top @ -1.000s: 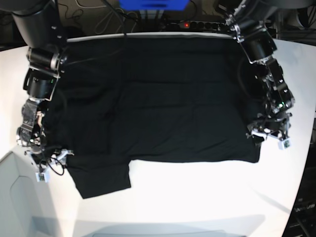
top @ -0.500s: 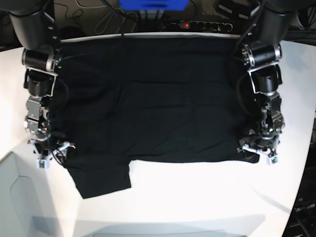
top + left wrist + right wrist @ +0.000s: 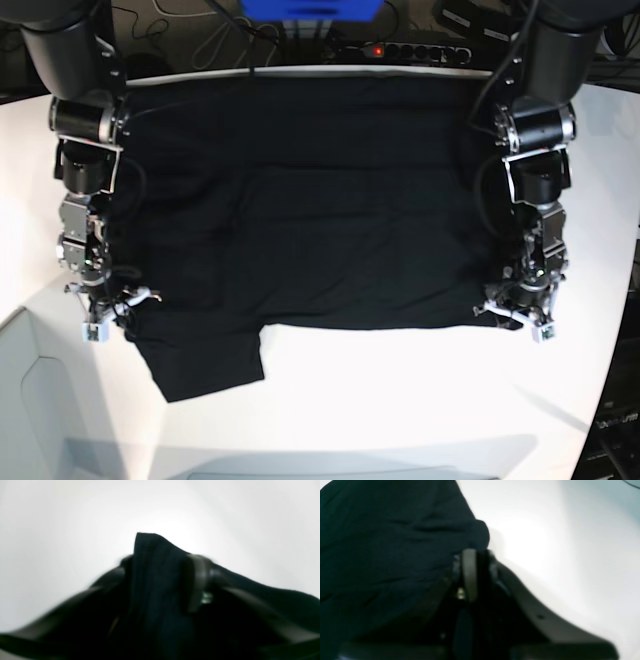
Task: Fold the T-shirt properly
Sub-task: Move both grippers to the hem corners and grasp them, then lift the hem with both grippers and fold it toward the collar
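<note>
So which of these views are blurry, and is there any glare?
Left wrist view: soft and smeared, T-shirt edge and fingers blurred, table washed out. Right wrist view: also out of focus, glare on the table. Base view: sharp, but the black cloth swallows detail.

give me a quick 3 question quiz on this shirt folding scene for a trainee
1. True or false: the large black cloth T-shirt lies spread on the white table.
2. Which gripper has black fabric standing up between its fingers in its own wrist view? A) left gripper B) neither
3. Fill in: the right gripper sits at the shirt's ____, beside bare table.

Key
1. True.
2. A.
3. Edge.
</note>
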You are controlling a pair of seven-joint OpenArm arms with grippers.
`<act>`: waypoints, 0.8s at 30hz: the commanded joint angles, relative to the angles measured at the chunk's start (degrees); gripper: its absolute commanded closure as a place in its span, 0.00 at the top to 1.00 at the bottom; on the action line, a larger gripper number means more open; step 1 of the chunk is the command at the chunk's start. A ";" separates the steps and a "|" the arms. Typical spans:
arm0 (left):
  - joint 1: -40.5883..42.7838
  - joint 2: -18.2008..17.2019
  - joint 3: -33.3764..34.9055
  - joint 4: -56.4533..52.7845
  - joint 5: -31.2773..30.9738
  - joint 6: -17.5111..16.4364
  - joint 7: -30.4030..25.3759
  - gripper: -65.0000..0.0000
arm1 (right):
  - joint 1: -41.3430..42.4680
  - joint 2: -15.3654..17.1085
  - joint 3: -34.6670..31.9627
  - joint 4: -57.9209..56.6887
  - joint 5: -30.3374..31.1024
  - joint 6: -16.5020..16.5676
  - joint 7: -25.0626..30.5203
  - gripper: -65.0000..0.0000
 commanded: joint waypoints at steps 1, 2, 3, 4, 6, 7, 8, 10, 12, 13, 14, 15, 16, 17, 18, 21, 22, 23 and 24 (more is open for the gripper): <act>-1.09 -0.26 -0.01 0.30 -0.03 -0.22 1.22 0.25 | -0.29 -0.25 -0.31 -0.72 -1.48 0.63 -5.70 0.00; -1.01 -0.26 -0.01 0.21 -0.03 -0.22 1.31 0.16 | -0.29 -0.25 -0.40 -0.72 -1.48 0.63 -5.70 0.00; -1.01 -0.26 -0.01 0.21 -0.03 -0.14 1.40 0.06 | -0.29 -0.16 -0.40 -0.72 -1.48 0.63 -5.70 0.00; -1.01 -0.26 -0.01 0.21 -0.03 -0.14 1.48 0.00 | -0.29 -0.08 -0.40 -0.46 -1.48 0.63 -5.70 0.00; -0.21 -0.26 -0.01 0.39 -0.21 -0.14 1.48 0.00 | -0.29 -0.08 -0.05 -0.28 -1.48 0.63 -5.52 0.00; 0.05 -0.26 -0.18 0.83 -0.38 -0.14 1.48 0.02 | -0.20 0.01 0.04 -0.28 -1.39 0.63 -5.35 0.00; 0.14 -0.26 -0.27 0.91 -0.47 -0.14 1.48 0.00 | -0.20 0.01 0.13 0.60 -1.39 0.63 -5.35 0.00; 0.14 -0.26 -0.45 1.18 -0.56 -0.14 1.57 0.00 | -0.37 0.01 0.22 3.76 -1.39 0.63 -5.35 0.00; 0.23 -0.35 -0.53 3.99 -0.65 -0.14 2.63 0.00 | -1.52 0.01 0.22 7.01 -1.39 0.63 -5.70 0.00; 0.84 -0.44 -0.62 5.92 -0.65 -0.14 4.65 0.00 | -2.22 0.01 0.22 9.21 -1.39 0.63 -5.70 0.00; 1.98 -0.52 -1.06 8.21 -0.73 -0.14 7.11 0.00 | -3.01 0.01 0.22 11.41 -1.39 0.80 -5.70 0.00; 3.39 -0.35 -2.38 12.17 -0.82 -0.14 9.66 0.00 | -4.33 0.01 0.22 14.05 -1.39 0.80 -5.70 0.00; 4.88 -0.26 -3.96 16.12 -1.26 -0.14 11.51 0.00 | -5.30 0.01 0.22 16.24 -1.39 0.80 -5.70 0.00; 6.38 -0.17 -5.54 19.90 -1.61 -0.14 13.09 0.00 | -6.26 0.01 0.22 18.27 -1.39 0.80 -5.70 0.00; 8.05 0.00 -6.69 24.03 -2.05 -0.14 14.67 0.00 | -7.23 0.01 0.22 20.55 -1.39 0.80 -5.70 0.00; 11.65 1.85 -8.80 33.18 -2.14 -0.14 17.84 0.00 | -9.87 -0.08 0.31 26.44 -1.12 0.80 -5.70 0.00; 13.06 2.03 -9.32 35.55 -2.58 -0.14 18.63 0.00 | -10.75 -0.08 0.31 28.46 -1.12 0.89 -5.70 0.00; 14.20 2.11 -9.59 37.49 -2.58 -0.14 19.24 0.00 | -11.63 -0.08 0.31 30.49 -1.12 0.89 -5.70 0.00; 15.35 2.20 -9.94 39.77 -2.67 -0.14 19.86 0.00 | -12.77 -0.08 0.66 32.68 -1.12 0.89 -5.70 0.00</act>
